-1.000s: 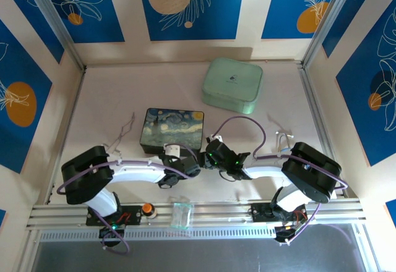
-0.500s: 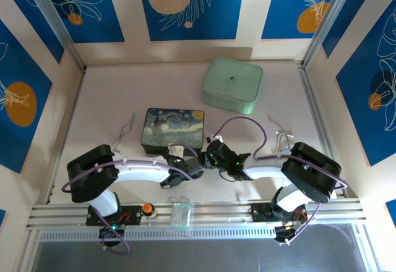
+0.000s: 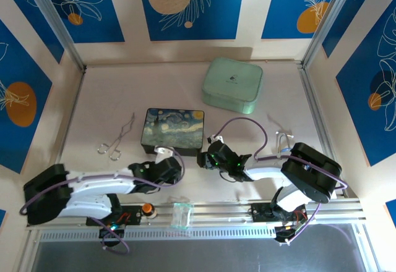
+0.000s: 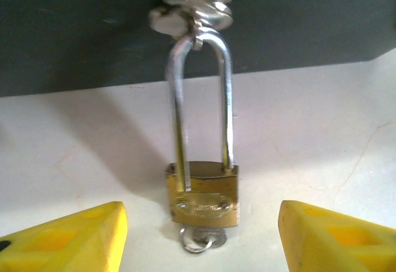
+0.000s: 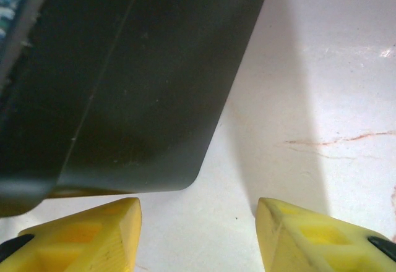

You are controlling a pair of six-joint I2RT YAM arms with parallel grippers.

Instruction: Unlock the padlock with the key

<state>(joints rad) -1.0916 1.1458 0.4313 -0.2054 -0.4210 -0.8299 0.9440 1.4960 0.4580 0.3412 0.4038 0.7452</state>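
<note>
the padlock point(image 4: 202, 191), key point(image 4: 201, 241) in its base, sits hooked to the dark box point(image 4: 93, 31) inside my spread left gripper point(image 4: 199, 230); my right gripper point(image 5: 198, 222) gapes too.

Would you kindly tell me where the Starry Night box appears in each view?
Top external: Starry Night box, mid-table, near centre.
Left wrist: its dark side across the top, padlock latched on it.
Right wrist: its dark corner, upper left.
Shared landmark: the pale table.

You have a pale table point(image 3: 173, 80) boxed in by cream walls point(image 3: 130, 12) hung with blue panels point(image 3: 216, 21) of white leaves and orange discs; an aluminium rail point(image 3: 216, 210) runs along the near edge.
</note>
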